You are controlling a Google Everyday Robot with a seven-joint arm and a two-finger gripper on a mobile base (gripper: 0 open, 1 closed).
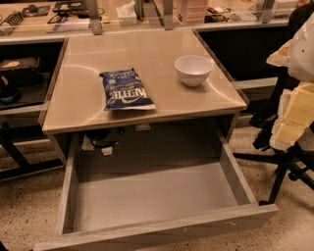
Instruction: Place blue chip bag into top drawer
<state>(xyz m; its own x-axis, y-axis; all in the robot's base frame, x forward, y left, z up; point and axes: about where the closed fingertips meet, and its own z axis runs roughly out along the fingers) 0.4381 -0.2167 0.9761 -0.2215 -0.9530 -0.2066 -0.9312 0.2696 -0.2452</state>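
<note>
The gripper (289, 122) hangs at the right edge of the view, beside the table and off its right corner, above the floor. It is spread wide open. It holds nothing that can be seen and is well apart from the bag.

Just below it the black legs of a chair base (280, 169) spread over the speckled floor. On the beige tabletop (147, 46) a white bowl (193, 69) stands upright near the right edge, on the side toward the gripper.

The blue chip bag (126, 89) lies flat left of the bowl and apart from it, near the table's front edge. It is dark navy and crinkly, with white-edged ends and white lettering that reads upside down from here.

The top drawer (162, 230) is pulled wide open under the front edge, showing grey wood-grain walls and a pale bottom. Dark cables (100, 140) hang under the tabletop behind it. A tissue box (126, 13) sits on the counter beyond.
</note>
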